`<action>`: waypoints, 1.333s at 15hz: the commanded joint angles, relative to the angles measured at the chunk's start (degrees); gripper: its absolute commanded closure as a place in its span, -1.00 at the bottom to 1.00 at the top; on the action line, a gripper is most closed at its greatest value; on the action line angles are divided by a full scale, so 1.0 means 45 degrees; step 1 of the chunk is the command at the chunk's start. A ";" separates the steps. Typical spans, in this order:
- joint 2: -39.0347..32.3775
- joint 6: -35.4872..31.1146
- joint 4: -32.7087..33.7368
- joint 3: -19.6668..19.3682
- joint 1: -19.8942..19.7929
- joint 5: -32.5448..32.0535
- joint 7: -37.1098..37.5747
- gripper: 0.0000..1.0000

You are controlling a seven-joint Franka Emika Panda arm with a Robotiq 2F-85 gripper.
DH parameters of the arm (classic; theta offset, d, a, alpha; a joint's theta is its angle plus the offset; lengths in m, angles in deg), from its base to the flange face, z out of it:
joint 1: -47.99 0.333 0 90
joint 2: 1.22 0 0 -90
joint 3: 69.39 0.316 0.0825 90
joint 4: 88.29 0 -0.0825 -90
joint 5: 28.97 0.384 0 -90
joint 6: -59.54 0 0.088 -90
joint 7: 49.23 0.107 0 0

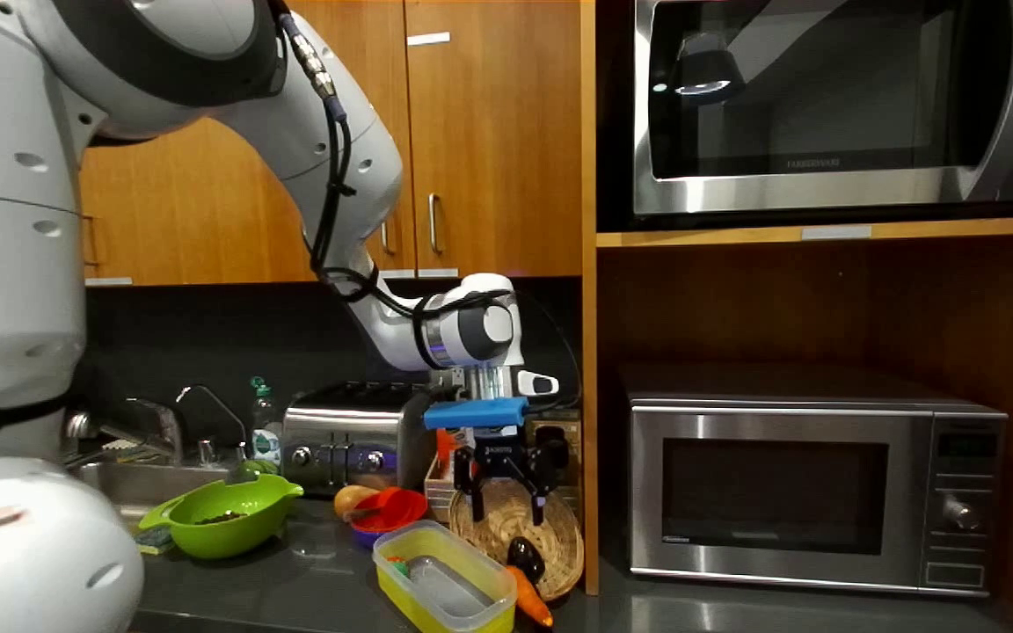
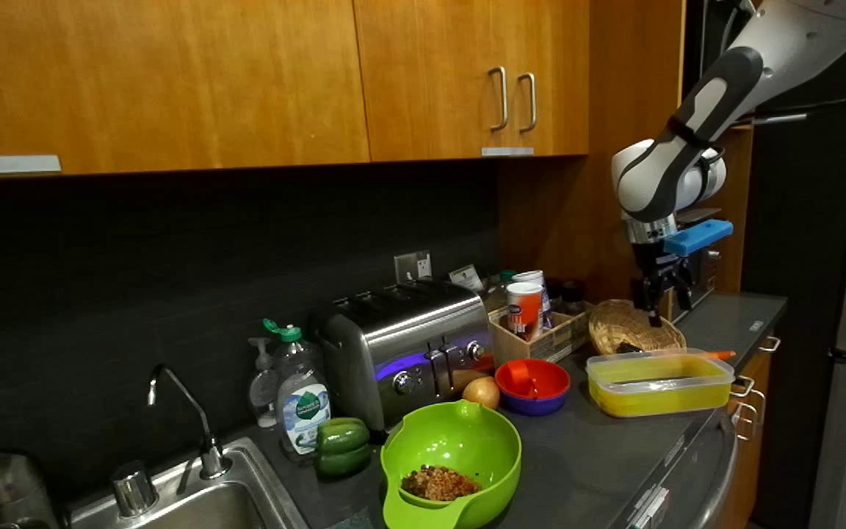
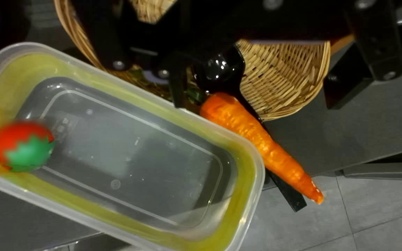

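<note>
My gripper (image 1: pixel 507 515) points down with its fingers spread and nothing between them. Below it lies a wicker basket (image 3: pixel 284 76), propped at a slant in an exterior view. A glossy black ladle (image 3: pixel 222 69) rests in the basket, its handle running out under an orange carrot (image 3: pixel 260 143). The carrot lies along the yellow container (image 2: pixel 658 400), which has a clear rim. Inside that container, at one end, sits a red and green ball-like piece (image 3: pixel 23 146). In the wrist view the left finger overlaps the container's rim; whether they touch I cannot tell. Dark gripper parts hide some of the basket.
A wooden upright panel (image 1: pixel 590 369) stands close beside the gripper, with a microwave (image 1: pixel 779 497) beyond it. Along the counter are a green bowl (image 2: pixel 482 433) with brown bits inside, a red bowl (image 2: pixel 551 375), a toaster (image 2: pixel 430 323) and a wooden box (image 2: pixel 566 339) with canisters.
</note>
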 commanded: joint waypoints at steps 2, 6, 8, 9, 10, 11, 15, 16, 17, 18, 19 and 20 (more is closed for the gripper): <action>0.0001 0.0029 0.0017 -0.0001 0.0005 0.0008 -0.0005 -1.00; 0.0472 -0.0064 -0.0593 0.0511 0.0632 -0.1386 0.0493 -1.00; 0.0710 0.0077 -0.1101 0.1090 0.1220 -0.1872 0.0330 -1.00; 0.0711 0.0156 -0.1312 0.1400 0.1537 -0.2101 0.0362 -1.00; 0.0815 0.0209 -0.1587 0.1692 0.1821 -0.2187 0.0222 -1.00; 0.0906 0.0200 -0.1887 0.1997 0.2104 -0.2179 0.0013 -1.00; 0.1168 0.0179 -0.2759 0.3001 0.3081 -0.2800 -0.0226 -1.00; 0.1261 0.0192 -0.2915 0.3170 0.3243 -0.3082 -0.0175 -1.00; 0.1436 0.0246 -0.3090 0.3311 0.3377 -0.3282 -0.0144 -1.00; 0.1587 0.0299 -0.3213 0.3442 0.3490 -0.3444 -0.0139 -1.00; 0.1853 0.0271 -0.3434 0.3580 0.3614 -0.3586 -0.0256 -1.00; 0.2024 0.0149 -0.3571 0.3701 0.3714 -0.3679 -0.0562 -1.00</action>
